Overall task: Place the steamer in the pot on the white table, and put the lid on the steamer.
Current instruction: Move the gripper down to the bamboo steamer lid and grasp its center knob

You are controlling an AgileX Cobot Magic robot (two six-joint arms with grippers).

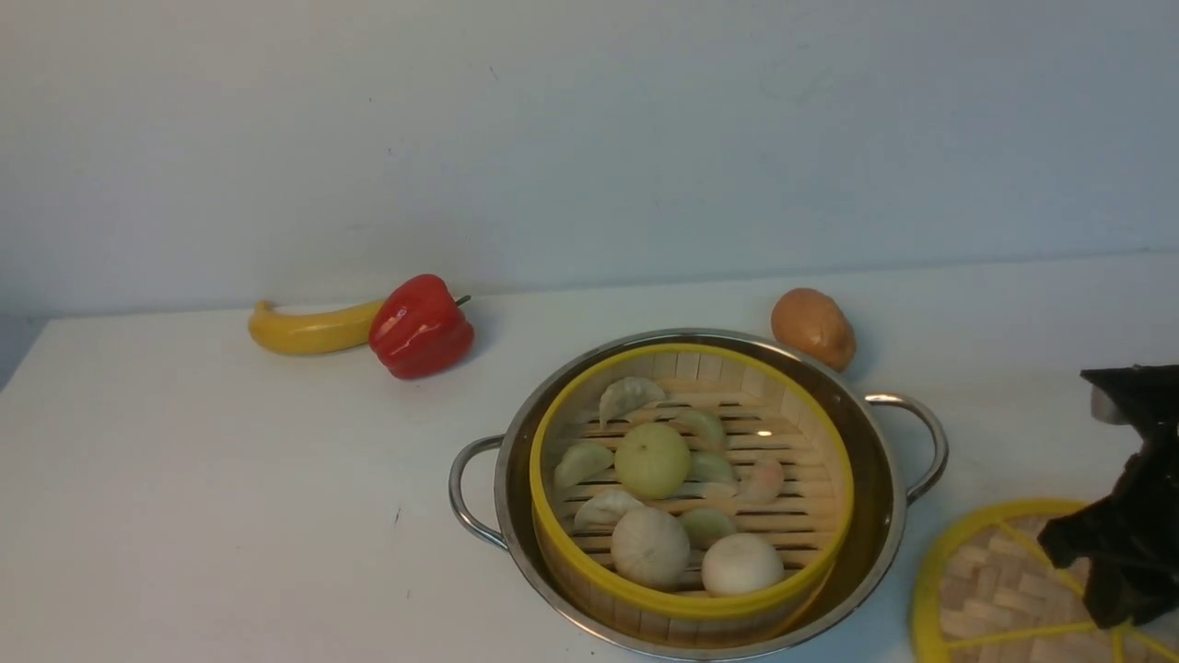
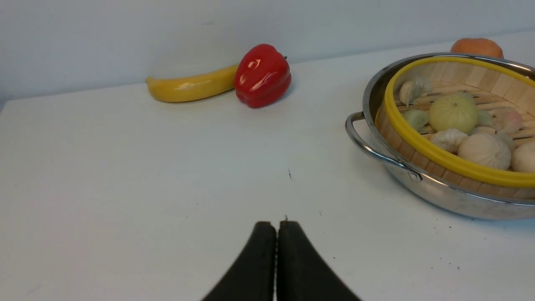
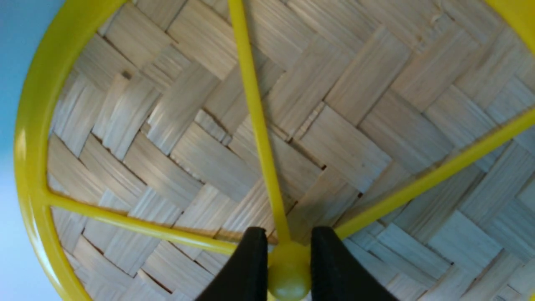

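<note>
The steamer, a yellow-rimmed bamboo basket holding dumplings and buns, sits inside the shiny steel pot on the white table. To the right of the pot, at the front edge, the lid lies flat on the table. My right gripper is down on the lid. In the right wrist view its two black fingers press both sides of the lid's yellow centre knob. My left gripper is shut and empty, high over bare table left of the pot.
A yellow banana and a red bell pepper lie at the back left against the wall. A brown potato sits just behind the pot. The pot's loop handles stick out left and right.
</note>
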